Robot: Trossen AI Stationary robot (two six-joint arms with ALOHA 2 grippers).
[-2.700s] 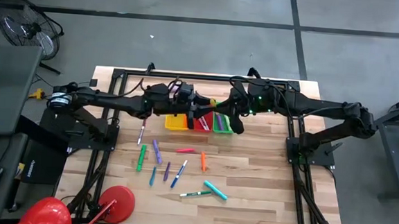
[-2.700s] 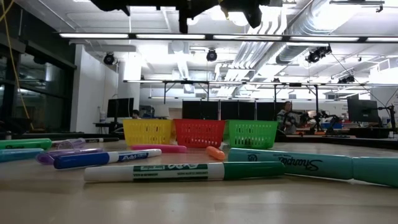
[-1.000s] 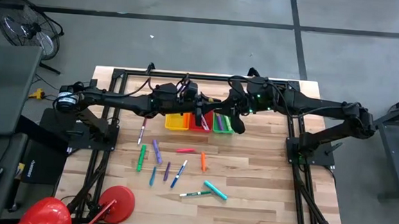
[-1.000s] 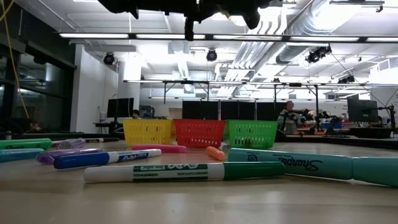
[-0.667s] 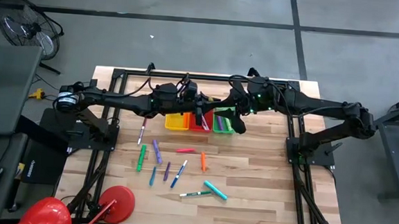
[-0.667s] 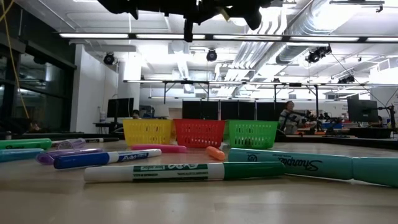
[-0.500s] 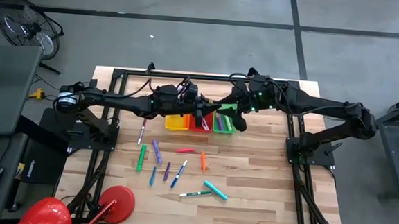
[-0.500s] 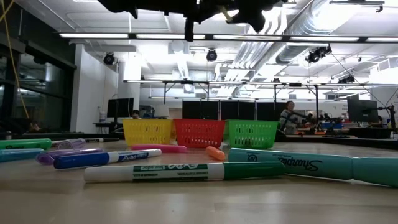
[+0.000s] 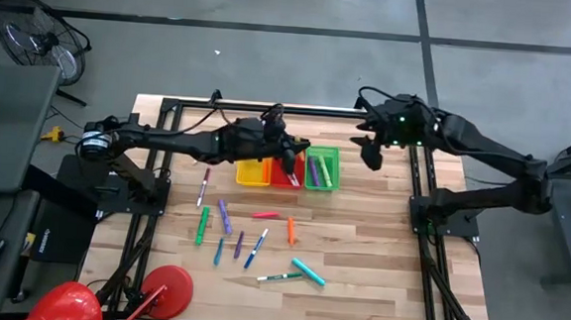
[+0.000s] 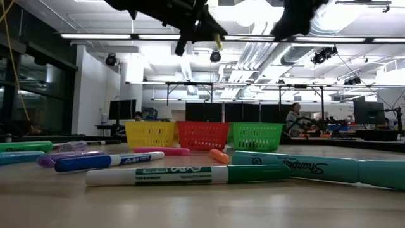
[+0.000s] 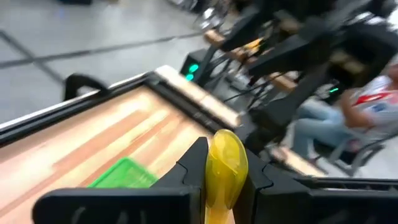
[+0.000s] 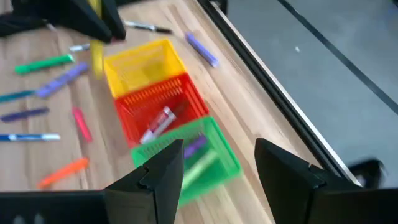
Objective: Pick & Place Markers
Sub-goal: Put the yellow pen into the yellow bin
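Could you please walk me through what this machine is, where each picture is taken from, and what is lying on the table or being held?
These are two dark robot arms at a wooden table, each ending in a two-finger tool. One picture looks straight down, one looks level across the tabletop, and one camera sits on each wrist. Three small baskets stand in a row: yellow basket, red basket and green basket. Loose markers lie scattered in front of them; a few are already in the red and green baskets. The left tool hovers over the baskets, shut on a yellow marker. The right tool is open and empty, off to the side of the green basket.
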